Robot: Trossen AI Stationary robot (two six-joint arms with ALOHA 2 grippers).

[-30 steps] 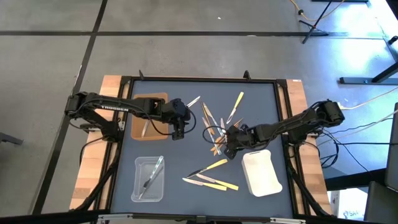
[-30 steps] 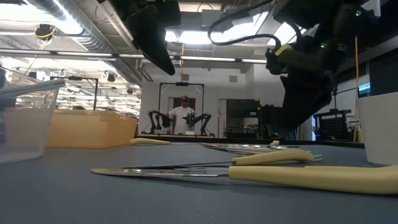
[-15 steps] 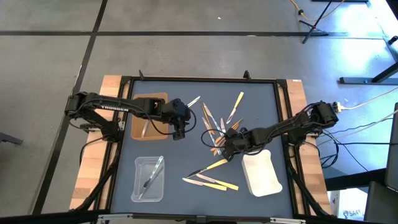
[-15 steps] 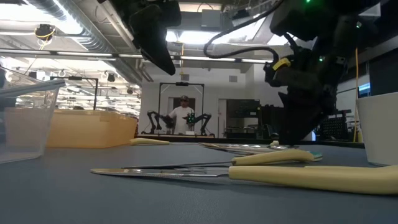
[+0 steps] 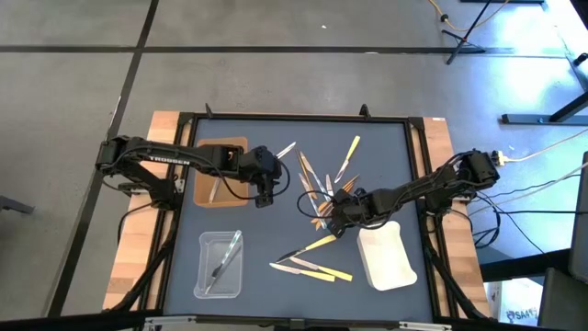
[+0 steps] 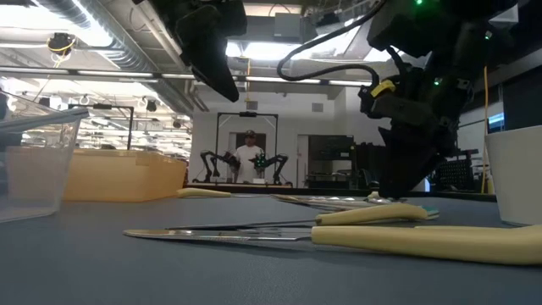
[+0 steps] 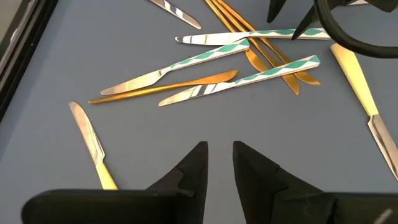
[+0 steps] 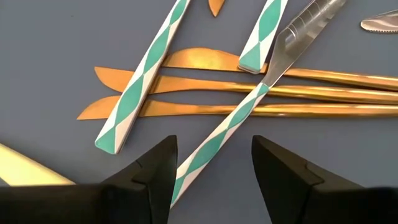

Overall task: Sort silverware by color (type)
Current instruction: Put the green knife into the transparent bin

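The silverware point(image 5: 317, 198), a loose crossed heap mid-surface, looks light, stiff, slick and flat, so the right hand point(image 5: 336, 219), fingers wide at the heap's 5 o'clock edge, should pinch the green-checked handle point(image 8: 214, 142) between them.

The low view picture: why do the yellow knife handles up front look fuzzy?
In the low view the pale yellow plastic handle lies right by the lens, out of focus, while the bright ceiling lights behind glare; in the right wrist view the green-and-white checked knife between the open right gripper fingers looks sharp.
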